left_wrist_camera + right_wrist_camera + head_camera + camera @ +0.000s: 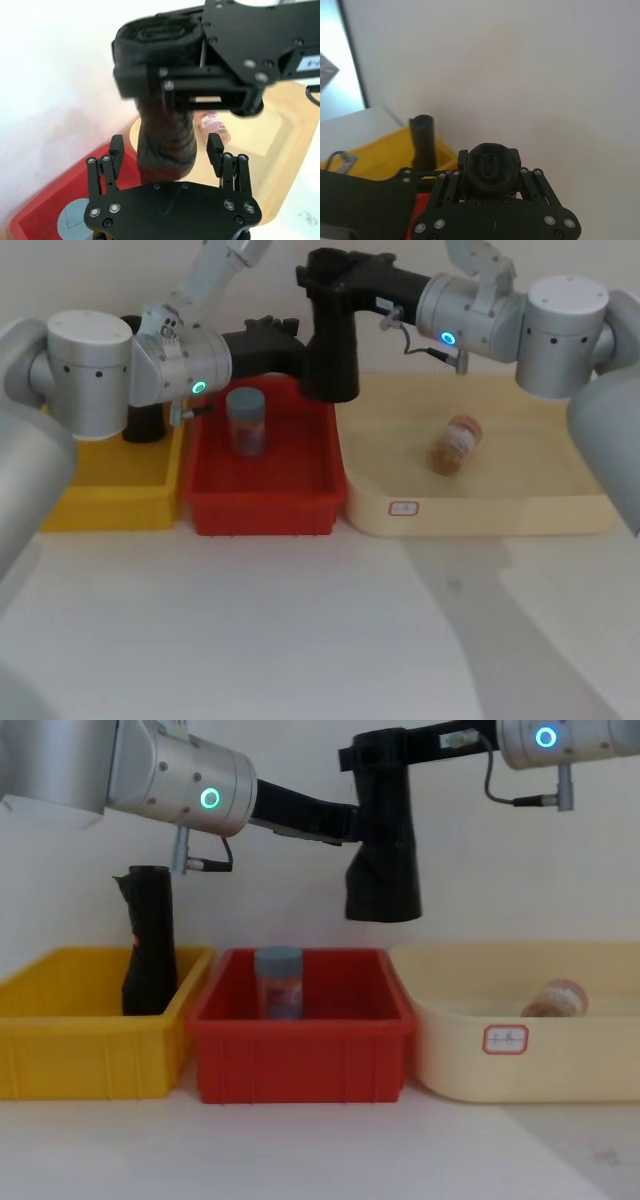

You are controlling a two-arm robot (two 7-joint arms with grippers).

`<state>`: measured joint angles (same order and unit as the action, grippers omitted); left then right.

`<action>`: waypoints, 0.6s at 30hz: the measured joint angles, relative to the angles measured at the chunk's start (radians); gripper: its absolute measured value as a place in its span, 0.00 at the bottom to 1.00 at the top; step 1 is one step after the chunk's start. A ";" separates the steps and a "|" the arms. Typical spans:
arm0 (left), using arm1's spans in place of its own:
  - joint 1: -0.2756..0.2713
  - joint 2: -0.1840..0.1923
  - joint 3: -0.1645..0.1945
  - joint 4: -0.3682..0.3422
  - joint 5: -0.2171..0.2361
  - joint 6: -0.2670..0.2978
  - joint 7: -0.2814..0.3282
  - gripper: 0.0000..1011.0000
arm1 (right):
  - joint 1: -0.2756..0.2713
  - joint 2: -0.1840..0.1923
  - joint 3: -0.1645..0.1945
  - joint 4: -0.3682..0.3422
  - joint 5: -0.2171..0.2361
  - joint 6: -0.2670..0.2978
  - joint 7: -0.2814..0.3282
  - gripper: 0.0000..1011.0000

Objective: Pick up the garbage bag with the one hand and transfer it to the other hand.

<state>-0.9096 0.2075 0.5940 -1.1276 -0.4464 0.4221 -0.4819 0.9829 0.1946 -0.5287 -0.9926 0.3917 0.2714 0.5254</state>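
The garbage bag (332, 350) (385, 850) is a glossy black bundle hanging upright in the air over the back of the red bin, flared end down. My right gripper (325, 275) (375, 755), on the arm with the blue ring, is shut on its rolled top end (490, 170). On the teal-ringed arm, my left gripper (298, 343) (345, 823) reaches in from the left at mid-height. In the left wrist view its fingers (116, 150) stand open on either side of the bag (165, 150), with a gap on each side.
A yellow bin (100, 505) (60, 1040) on the left holds a slim black roll (145, 425) (148, 940). The red bin (265, 512) (300, 1050) holds an upright jar (246, 420) (279, 982). A cream tray (480, 515) (560, 1060) on the right holds a jar (455, 445) on its side.
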 joint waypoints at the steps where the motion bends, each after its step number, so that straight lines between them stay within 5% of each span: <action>1: 0.000 0.000 0.000 0.000 0.000 0.000 0.000 0.99 | -0.003 0.002 0.003 -0.007 -0.006 0.005 -0.019 0.46; 18: 0.000 0.000 0.000 0.000 0.000 0.000 0.000 0.99 | -0.027 0.026 0.040 -0.047 -0.072 0.089 -0.213 0.46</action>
<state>-0.9097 0.2074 0.5940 -1.1276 -0.4464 0.4221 -0.4819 0.9563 0.2210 -0.4888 -1.0398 0.3201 0.3607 0.3123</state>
